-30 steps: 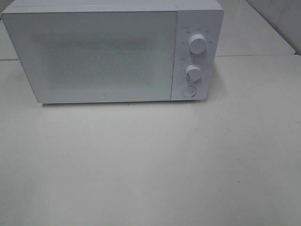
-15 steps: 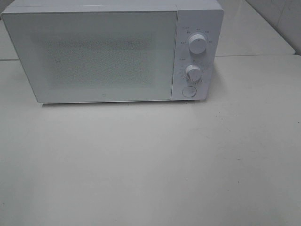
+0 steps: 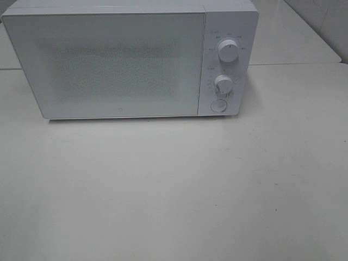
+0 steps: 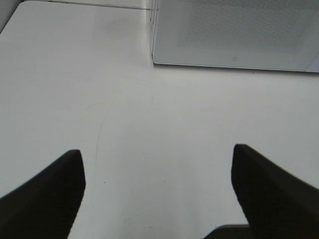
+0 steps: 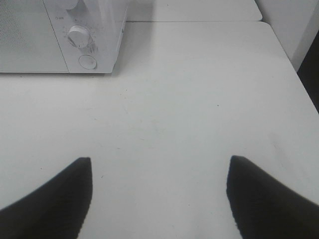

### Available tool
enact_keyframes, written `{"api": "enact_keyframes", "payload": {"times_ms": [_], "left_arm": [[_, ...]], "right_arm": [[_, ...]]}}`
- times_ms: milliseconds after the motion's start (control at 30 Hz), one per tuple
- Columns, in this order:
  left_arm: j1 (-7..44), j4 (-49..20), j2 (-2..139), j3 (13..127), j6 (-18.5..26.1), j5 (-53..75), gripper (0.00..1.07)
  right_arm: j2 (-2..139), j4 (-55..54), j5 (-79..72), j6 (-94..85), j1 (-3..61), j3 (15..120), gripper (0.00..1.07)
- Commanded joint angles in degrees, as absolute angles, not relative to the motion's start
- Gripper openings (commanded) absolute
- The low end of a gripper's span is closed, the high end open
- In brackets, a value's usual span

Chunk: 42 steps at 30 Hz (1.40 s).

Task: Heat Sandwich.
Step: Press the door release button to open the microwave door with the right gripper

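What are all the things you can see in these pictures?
microwave: one, white, at the back of the table, door shut
knobs: two, white, one above the other on the microwave's right panel
button: one, white and round, just below the lower knob
table: white, under the microwave, with more white tops joined on behind it
left gripper: one, black, jaws open, over bare table in front of the microwave's door side
right gripper: one, black, jaws open, over bare table in front of the microwave's knob side
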State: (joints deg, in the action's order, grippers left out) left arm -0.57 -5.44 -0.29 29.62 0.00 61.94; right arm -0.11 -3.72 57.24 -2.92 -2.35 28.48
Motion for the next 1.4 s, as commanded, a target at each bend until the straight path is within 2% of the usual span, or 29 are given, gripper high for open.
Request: {"api": "enact_keyframes", "payload": {"times_ms": [33, 533, 1067, 1233, 1300, 1400], "left_arm": [[-0.6, -5.7, -0.7, 29.5, 0.0, 61.1, 0.76], [-0.6, -5.7, -0.7, 29.5, 0.0, 61.1, 0.76], [-0.6, -5.7, -0.7, 29.5, 0.0, 61.1, 0.76], [-0.6, -5.7, -0.7, 29.5, 0.0, 61.1, 0.76], [-0.6, -5.7, -0.7, 29.5, 0.0, 61.1, 0.76], [-0.6, -5.7, -0.7, 29.5, 0.0, 61.1, 0.76]], "right_arm": [[-1.8, -4.0, 57.1, -3.2, -2.6, 28.4, 0.74], [0.5, -3.1, 53.9, -3.2, -2.6, 29.9, 0.74], [14.8, -3.1, 25.4, -3.2, -2.2, 28.8, 0.73], [18.0, -3.0, 13.2, -3.3, 1.0, 25.7, 0.67], [20.2, -3.0, 5.3, -3.4, 2.6, 23.9, 0.61], [21.8, -3.0, 1.1, -3.4, 3.6, 23.1, 0.56]]}}
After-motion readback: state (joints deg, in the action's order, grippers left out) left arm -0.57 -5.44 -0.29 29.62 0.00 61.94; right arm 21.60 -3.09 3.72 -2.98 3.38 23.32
